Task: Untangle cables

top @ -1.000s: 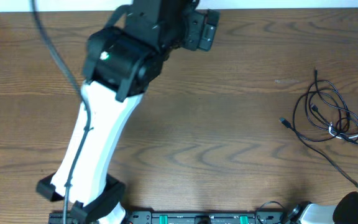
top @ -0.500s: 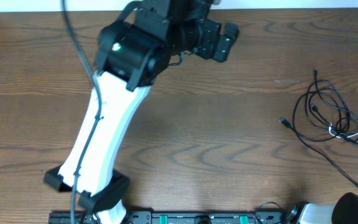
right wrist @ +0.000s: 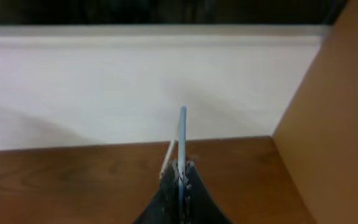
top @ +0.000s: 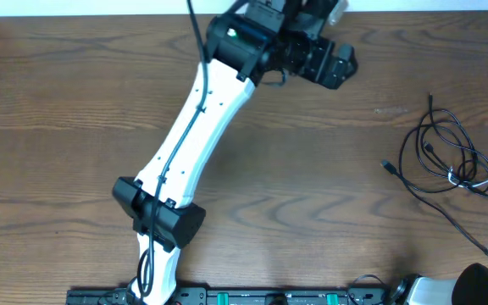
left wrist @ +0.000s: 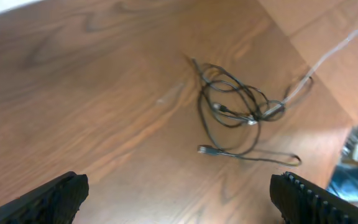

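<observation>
L gripper [left wrist: 179,190] hangs wide open over desk [top: 312,186] nr tangled black cables [top: 447,157]; R gripper [right wrist: 180,174] clenched on white cable [right wrist: 181,134].

The surface [top: 312,195] is mid-brown wood with darker wavy grain. On its right side the black cables [top: 443,157] show against it, beside a white cable [left wrist: 337,52] that looks pale blue-white from the right wrist. The wall [right wrist: 104,87] beyond is white, and a panel [right wrist: 334,124] at the right is tan. The left arm [top: 202,127] is white with black joints. The left tool [left wrist: 179,186] is black and the right tool [right wrist: 179,186] dark grey.
</observation>
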